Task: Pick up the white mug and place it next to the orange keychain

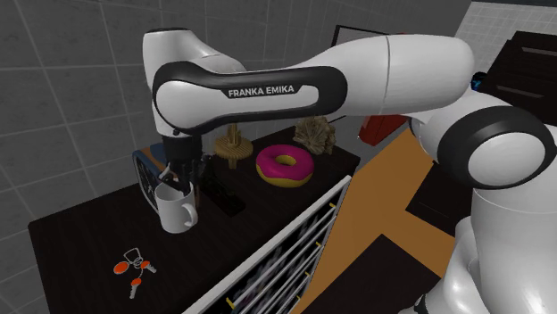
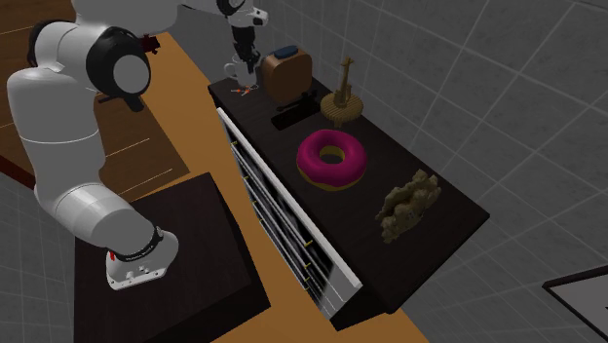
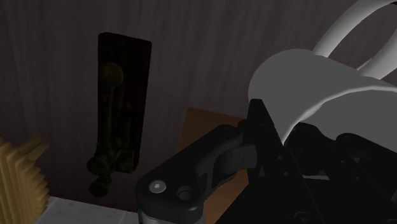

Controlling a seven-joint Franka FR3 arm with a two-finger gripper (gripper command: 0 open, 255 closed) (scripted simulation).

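1. Tabletop [image 1: 71, 234], dark and matte, spans the shoulder view. Its left end is the open stretch.
2. Orange keychain [image 1: 134, 266], a ring with small dangling pieces, lies flat near the front edge with bare surface all round it.
3. A boxy toaster [image 1: 145, 169] with rounded corners stands by the back edge, just behind the mug.
4. The white mug [image 1: 177, 212] is smooth and cylindrical, with its handle toward the view's right. It is up and right of the keychain, apart from it.
5. The black gripper [image 1: 176, 185] comes straight down and is clenched on the mug's rim. Whether the mug's base is off the table cannot be told.
6. A flat black slab [image 1: 225, 194] lies close on the mug's right.
7. A ridged wooden figure [image 1: 234, 143] stands on a round base.
8. A glossy pink doughnut [image 1: 284, 166] forms a fat ring.
9. A rough, lumpy brown object [image 1: 314, 134] sits near the far corner.
10. A white-framed wire rack [image 1: 295, 234] juts from the table's front edge, over an orange floor [image 1: 393, 196].
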